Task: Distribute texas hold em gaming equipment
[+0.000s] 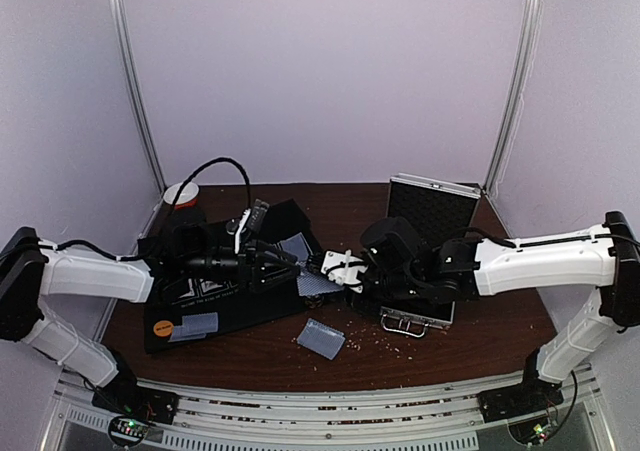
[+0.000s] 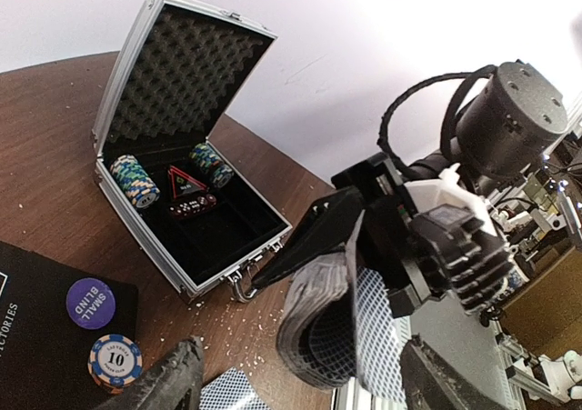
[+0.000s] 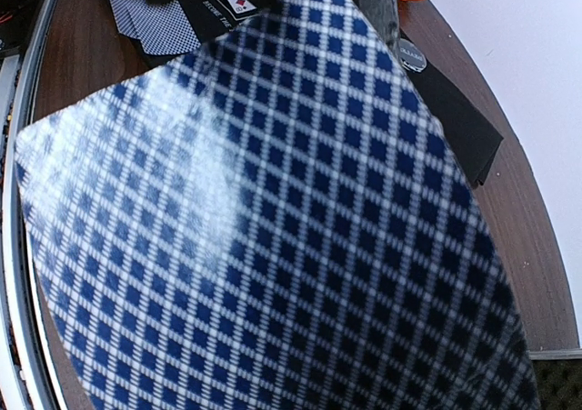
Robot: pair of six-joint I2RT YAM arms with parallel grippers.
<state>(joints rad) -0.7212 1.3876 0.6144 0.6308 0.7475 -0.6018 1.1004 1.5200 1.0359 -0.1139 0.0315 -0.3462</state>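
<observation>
Playing cards (image 2: 323, 333): a thick deck with checked blue backs sits clamped in the right gripper (image 2: 338, 278). Its jaws are closed on the deck, which bows between them. From the right wrist camera the top card back fills almost the whole view, so that gripper's own fingers are hidden there.

Left gripper (image 2: 302, 378): jaws stand wide apart and I see nothing in them. The deck hangs just ahead of its fingertips (image 2: 177, 378), in line with the gap. I cannot tell whether anything touches.

From overhead, the two grippers meet nose to nose above the middle of the table (image 1: 480, 341).

Around the grippers:
- A small loose pile of cards (image 1: 321, 338) lies on bare wood, below the grippers and nearer the bases.
- A black mat (image 1: 250, 306) lies under the left gripper and arm. On it, back toward the left arm's base, are an orange disc (image 1: 162, 326) and two overlapping cards (image 1: 195, 324) just beside it.
- Also on the mat, near the left fingertip, are a purple disc (image 2: 91, 303) marked SMALL BLIND and a striped chip (image 2: 115, 360) marked 10.
- A silver case (image 2: 182, 74) stands open under the right arm, with two chip stacks (image 2: 135, 181) lying inside by the back wall.
- A bowl (image 1: 180, 193) sits beyond the left arm, at the far left corner.
</observation>
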